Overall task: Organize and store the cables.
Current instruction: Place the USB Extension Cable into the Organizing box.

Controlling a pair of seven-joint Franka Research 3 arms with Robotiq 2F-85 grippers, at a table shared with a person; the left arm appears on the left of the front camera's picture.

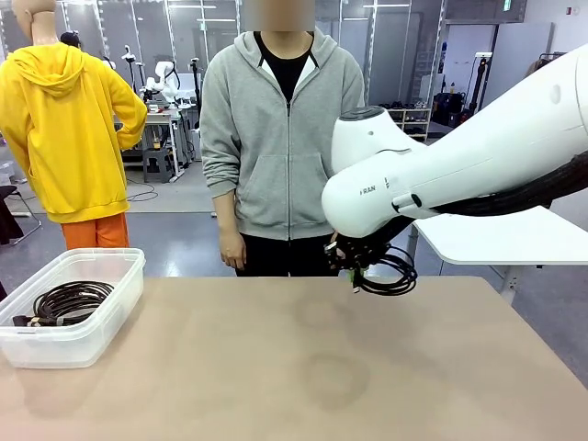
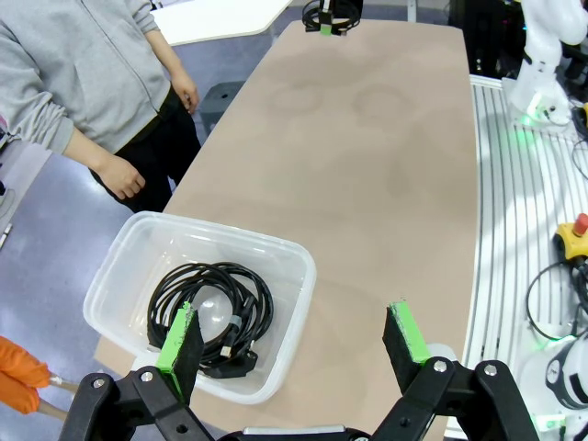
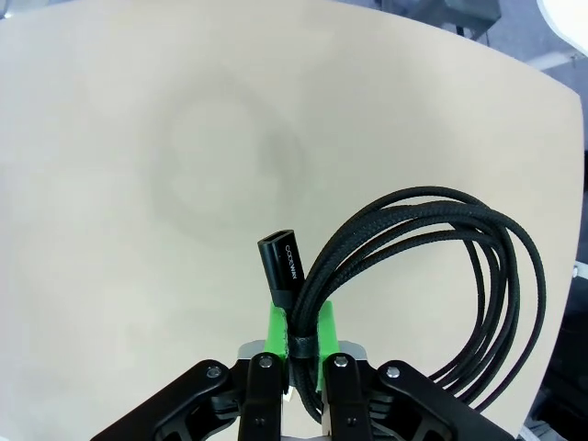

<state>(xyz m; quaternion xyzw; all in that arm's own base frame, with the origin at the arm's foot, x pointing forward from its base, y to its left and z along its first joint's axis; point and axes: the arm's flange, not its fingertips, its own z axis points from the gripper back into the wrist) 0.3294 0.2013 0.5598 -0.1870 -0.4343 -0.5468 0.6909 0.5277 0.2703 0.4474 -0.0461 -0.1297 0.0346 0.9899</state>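
A coiled cable (image 3: 432, 276) is held in the right gripper (image 3: 299, 344), whose jaws are pressed together on a bunch of its strands just beside a plug (image 3: 280, 266). The rest of the coil hangs free to one side. In the front view the coil (image 1: 390, 271) is seen lifted clear of the table (image 1: 303, 367), near the far edge on the robot's right, in front of a person (image 1: 280, 138) who stands with arms down and takes no part.

At the table's left end a clear bin (image 1: 69, 308) is set, and another coil (image 1: 69, 299) is already laid in it. The left gripper (image 2: 294, 344) is held off to the side of the bin, its jaws spread wide and holding nothing; the stored coil (image 2: 211, 312) is seen against the bin floor.

The step in hand is judged to be the carrying of the lifted cable to the middle of the table: one cable is stored, one is in transit. For the next move, a lowering of the coil onto the middle of the table is called for, well short of the bin. The loose loops may swing, so a release close to the table top is advisable. Room need not be made by the left arm, since the space above the bin is not taken by it.
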